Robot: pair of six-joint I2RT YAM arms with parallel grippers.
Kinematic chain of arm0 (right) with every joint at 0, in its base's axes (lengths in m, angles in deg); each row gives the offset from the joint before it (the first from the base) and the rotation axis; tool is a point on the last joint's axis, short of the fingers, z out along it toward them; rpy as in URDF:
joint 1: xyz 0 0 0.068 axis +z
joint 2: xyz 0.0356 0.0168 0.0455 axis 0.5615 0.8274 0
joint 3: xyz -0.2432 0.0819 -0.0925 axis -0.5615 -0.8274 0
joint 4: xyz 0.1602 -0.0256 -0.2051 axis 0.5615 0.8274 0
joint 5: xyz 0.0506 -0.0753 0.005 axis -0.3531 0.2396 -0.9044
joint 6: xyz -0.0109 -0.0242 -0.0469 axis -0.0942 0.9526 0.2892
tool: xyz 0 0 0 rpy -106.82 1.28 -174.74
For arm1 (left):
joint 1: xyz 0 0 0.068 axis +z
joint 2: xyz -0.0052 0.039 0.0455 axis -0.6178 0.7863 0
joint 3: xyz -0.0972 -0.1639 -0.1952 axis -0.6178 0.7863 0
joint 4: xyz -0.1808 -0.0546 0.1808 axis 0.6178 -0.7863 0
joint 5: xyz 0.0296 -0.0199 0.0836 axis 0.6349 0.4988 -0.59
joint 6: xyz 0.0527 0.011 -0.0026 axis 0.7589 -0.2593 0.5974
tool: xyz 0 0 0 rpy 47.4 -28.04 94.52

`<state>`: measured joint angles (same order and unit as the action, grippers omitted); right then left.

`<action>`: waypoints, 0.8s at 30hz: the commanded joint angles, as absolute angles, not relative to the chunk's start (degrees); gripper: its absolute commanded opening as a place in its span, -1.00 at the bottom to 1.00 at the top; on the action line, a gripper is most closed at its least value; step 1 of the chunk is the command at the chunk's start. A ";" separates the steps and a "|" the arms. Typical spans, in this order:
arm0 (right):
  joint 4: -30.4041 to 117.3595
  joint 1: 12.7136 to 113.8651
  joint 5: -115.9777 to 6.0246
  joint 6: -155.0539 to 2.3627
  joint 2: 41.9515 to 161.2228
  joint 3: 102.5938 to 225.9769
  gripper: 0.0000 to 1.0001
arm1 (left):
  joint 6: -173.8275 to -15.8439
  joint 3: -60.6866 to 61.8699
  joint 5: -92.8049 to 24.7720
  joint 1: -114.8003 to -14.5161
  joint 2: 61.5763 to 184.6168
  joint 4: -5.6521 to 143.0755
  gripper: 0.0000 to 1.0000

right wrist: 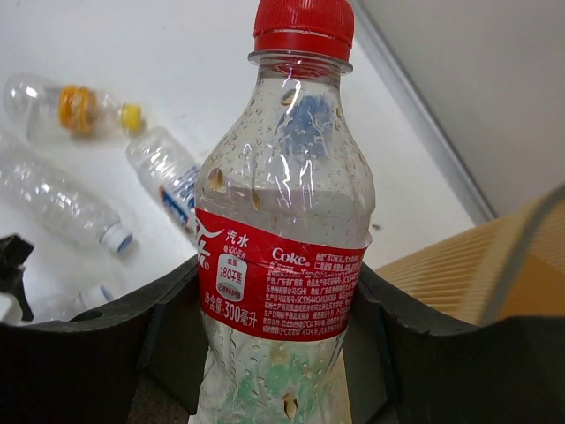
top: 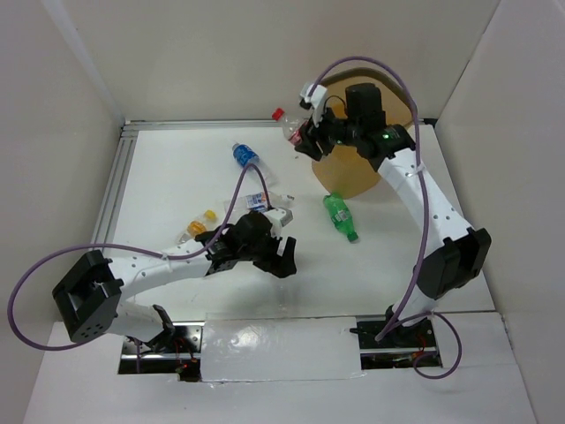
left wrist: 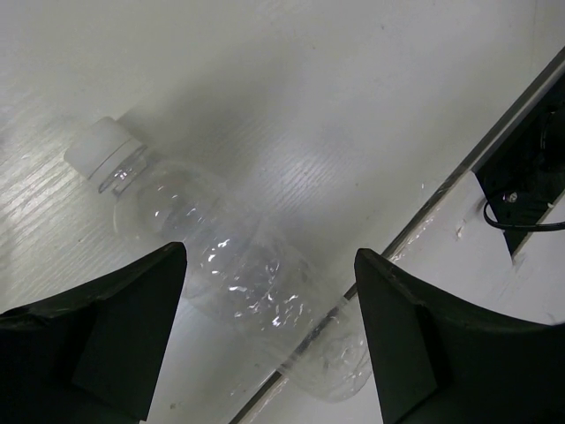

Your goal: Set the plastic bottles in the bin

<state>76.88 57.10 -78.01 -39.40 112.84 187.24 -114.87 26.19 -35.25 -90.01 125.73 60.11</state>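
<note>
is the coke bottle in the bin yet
Not yet. The Coke bottle is clamped between the right gripper's fingers, outside the orange bin, whose rim shows beside it.

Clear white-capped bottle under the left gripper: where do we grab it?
Mid-body, at a slant from above. The clear bottle lies on its side, so the left gripper should close across its round belly; the white cap end is narrower and tapers.
</note>
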 commanded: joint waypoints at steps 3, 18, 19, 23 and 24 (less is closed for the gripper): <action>68.91 51.57 -75.56 -50.18 113.49 194.46 -0.62 | -114.98 24.25 -39.46 -90.81 127.93 59.93 0.79; 66.52 40.67 -69.30 -50.38 115.60 191.83 1.00 | -117.79 23.37 -51.94 -93.44 131.54 53.61 0.79; 66.52 40.06 -70.00 -50.37 115.60 191.83 1.00 | -117.80 22.84 -52.99 -93.44 131.54 53.60 0.79; 64.94 38.73 -71.67 -50.37 113.59 188.16 1.00 | -117.80 22.31 -54.67 -94.85 130.92 52.28 0.79; 64.33 38.04 -72.90 -50.37 112.80 188.14 1.00 | -117.80 21.79 -55.54 -95.72 130.14 51.76 0.79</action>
